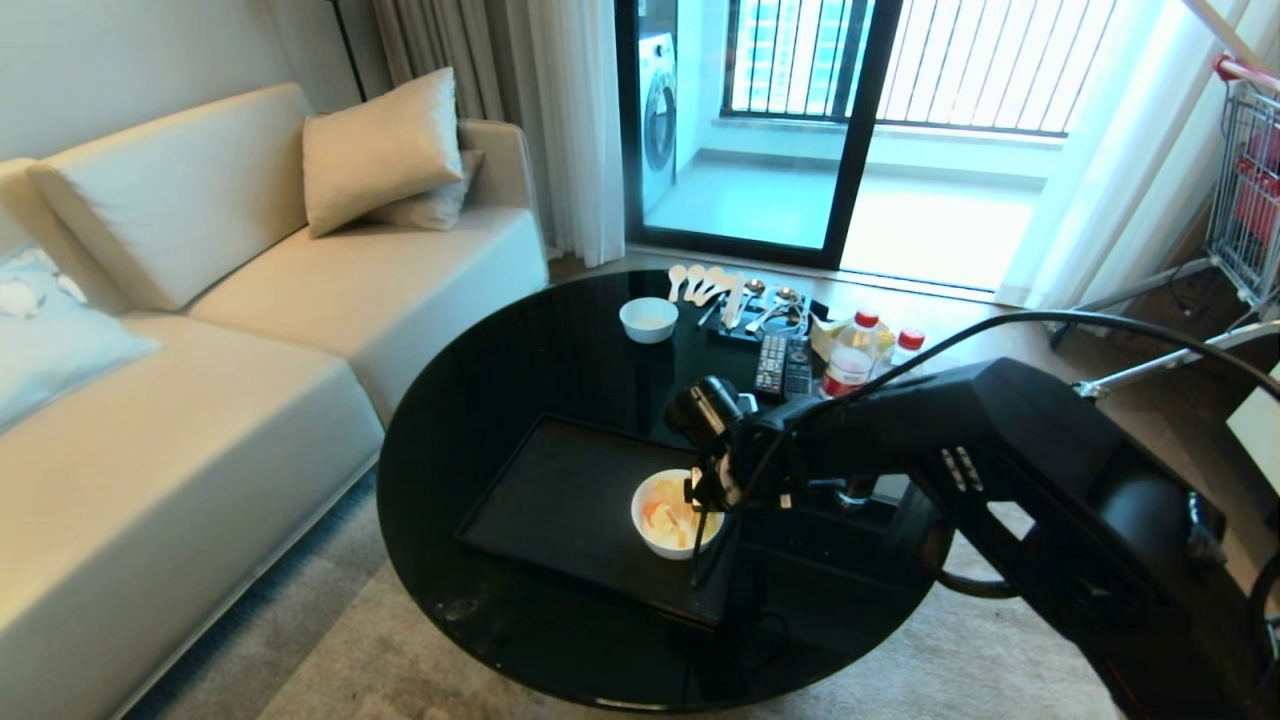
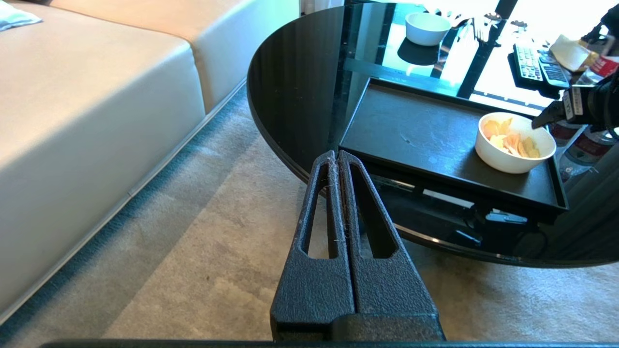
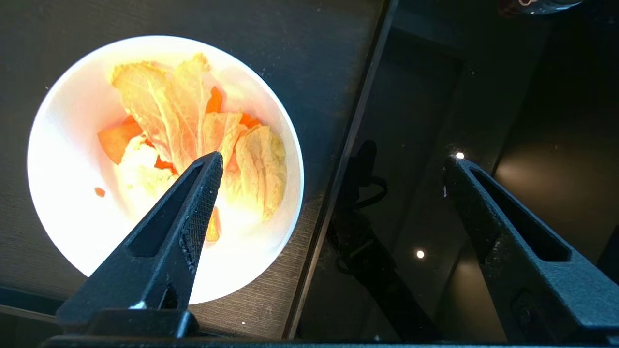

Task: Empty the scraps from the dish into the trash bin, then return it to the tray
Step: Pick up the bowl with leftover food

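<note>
Two grippers observed. Right gripper (image 3: 333, 162) above the dish (image 1: 672, 515), jaws spread wide and holding nothing: one finger (image 3: 193, 193) over the bowl's interior, the other beyond the tray's (image 1: 560, 500) edge, over the black glass table (image 1: 500, 370). Dish sits on the tray near its right edge, scraps (image 3: 193, 121) inside, orange and pale yellow. Left gripper (image 2: 338, 159) off the table's edge above the carpet (image 2: 193, 261), fingers pressed together, empty. Smaller white bowl (image 1: 648, 319) at the table's far side, near spoons (image 1: 700, 282).
</note>
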Robot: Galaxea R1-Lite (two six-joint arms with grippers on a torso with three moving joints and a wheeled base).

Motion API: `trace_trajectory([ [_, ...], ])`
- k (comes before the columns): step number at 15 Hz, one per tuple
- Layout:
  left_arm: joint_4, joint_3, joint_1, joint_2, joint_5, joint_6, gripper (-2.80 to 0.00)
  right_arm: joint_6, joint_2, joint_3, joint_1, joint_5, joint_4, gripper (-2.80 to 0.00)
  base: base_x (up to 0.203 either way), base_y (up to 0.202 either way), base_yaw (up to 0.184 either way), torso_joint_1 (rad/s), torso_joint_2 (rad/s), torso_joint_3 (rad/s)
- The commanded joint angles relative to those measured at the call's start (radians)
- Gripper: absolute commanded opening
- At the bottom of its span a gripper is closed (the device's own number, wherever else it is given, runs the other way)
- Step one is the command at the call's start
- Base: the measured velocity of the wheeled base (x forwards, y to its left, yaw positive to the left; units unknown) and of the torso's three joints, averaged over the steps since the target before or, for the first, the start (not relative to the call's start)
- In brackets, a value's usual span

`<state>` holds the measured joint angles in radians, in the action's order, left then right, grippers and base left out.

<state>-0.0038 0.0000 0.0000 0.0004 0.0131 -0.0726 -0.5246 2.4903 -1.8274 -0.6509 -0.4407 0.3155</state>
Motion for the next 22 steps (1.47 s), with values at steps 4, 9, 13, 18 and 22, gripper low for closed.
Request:
trace_trajectory([
  [4, -0.001, 0.000, 0.000, 0.000, 0.001, -0.001, -2.80, -0.004, 0.032, 0.000, 0.004, -0.006, 0.002, 0.00, 0.000, 0.000, 0.000, 0.000, 0.00, 0.000],
  [9, -0.001, 0.000, 0.000, 0.000, 0.001, -0.001, -2.80, -0.003, 0.051, 0.000, 0.002, -0.006, -0.001, 0.00, 0.000, 0.000, 0.000, 0.000, 0.00, 0.000],
  [13, -0.001, 0.000, 0.000, 0.000, 0.001, -0.001, -2.80, -0.003, 0.056, 0.000, 0.000, -0.006, 0.001, 0.00, 0.000, 0.000, 0.000, 0.000, 0.00, 0.000],
  [18, -0.001, 0.000, 0.000, 0.000, 0.001, -0.001, -2.80, -0.003, 0.064, 0.002, -0.006, -0.006, 0.004, -2.80, 0.000, 0.000, 0.000, 0.000, 0.00, 0.000],
  [22, -0.001, 0.000, 0.000, 0.000, 0.001, -0.001, -2.80, -0.004, 0.081, 0.002, -0.026, -0.006, 0.007, -2.80, 0.000, 0.000, 0.000, 0.000, 0.00, 0.000],
])
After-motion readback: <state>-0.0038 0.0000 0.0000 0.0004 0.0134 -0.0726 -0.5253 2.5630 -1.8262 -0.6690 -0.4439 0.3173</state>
